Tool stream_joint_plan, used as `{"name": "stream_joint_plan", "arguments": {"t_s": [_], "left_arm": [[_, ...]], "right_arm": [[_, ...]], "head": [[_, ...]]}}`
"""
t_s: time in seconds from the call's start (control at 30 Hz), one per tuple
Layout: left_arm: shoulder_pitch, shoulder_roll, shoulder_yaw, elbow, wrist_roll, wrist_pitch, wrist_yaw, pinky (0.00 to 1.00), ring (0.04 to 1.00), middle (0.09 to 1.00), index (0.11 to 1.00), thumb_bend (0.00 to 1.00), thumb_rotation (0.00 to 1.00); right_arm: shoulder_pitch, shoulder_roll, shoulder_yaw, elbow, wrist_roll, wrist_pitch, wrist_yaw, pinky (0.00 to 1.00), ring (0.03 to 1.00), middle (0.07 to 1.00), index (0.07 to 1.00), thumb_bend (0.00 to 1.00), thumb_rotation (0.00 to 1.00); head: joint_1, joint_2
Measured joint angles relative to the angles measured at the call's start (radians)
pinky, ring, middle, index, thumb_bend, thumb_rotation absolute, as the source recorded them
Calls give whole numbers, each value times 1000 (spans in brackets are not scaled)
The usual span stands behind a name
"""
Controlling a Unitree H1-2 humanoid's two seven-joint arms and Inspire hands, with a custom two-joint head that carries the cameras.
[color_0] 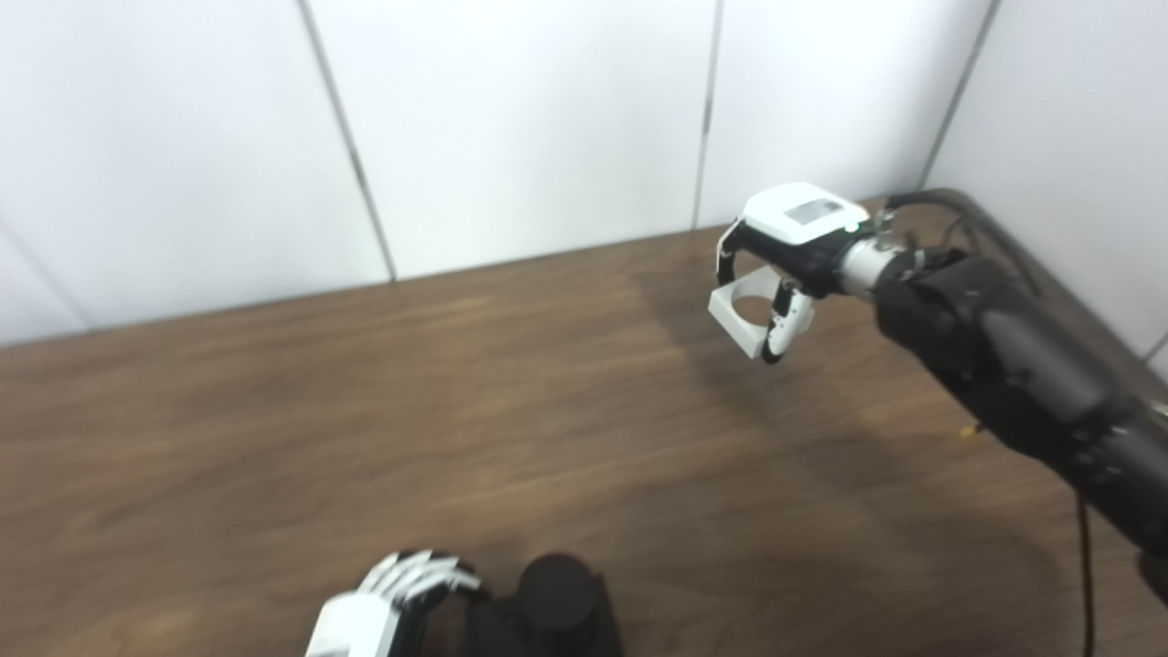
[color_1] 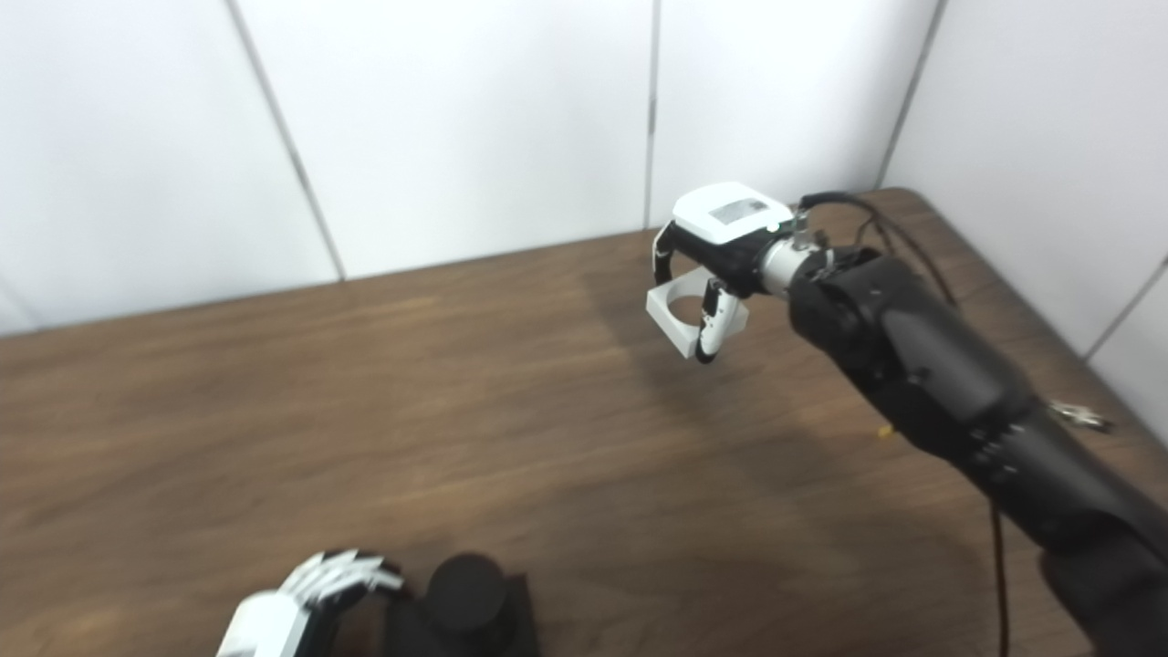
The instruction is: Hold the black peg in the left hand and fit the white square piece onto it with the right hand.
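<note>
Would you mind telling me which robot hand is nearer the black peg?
Left. The left robot hand is right beside the black peg; the right robot hand holds the white square piece far across the table.

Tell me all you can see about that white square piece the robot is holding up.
The white piece is a small square block with a round hole through its middle, plain matte white, like plastic. The right hand grips it from above, fingers curled round its sides, so it hangs tilted in the air near the table's far right corner, touching nothing else. Its hole faces up and toward the camera. It is far from the black peg, which stands at the near edge beside the left hand.
</note>
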Motion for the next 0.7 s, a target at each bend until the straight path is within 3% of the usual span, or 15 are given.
{"name": "stream_joint_plan", "arguments": {"t_s": [0.17,0.37,0.6,0.7], "left_arm": [[-14,-14,-5,-7,13,28,-21,861,802,737,483,523,51],[-34,-21,-16,-7,32,40,-33,853,798,737,483,523,52],[-38,-31,-26,-7,45,60,-34,854,801,737,483,523,53],[-45,-33,-33,-9,51,69,-39,855,803,739,483,523,53]], "right_arm": [[24,23,-5,-219,-4,18,135,903,887,775,485,523,134],[34,118,1,-410,-4,26,268,914,884,771,484,523,133],[42,230,41,-498,-12,17,399,910,895,778,483,524,133],[32,266,42,-527,-31,17,456,937,908,782,483,524,133]], "head": [[51,40],[80,64],[117,133],[124,140]]}}
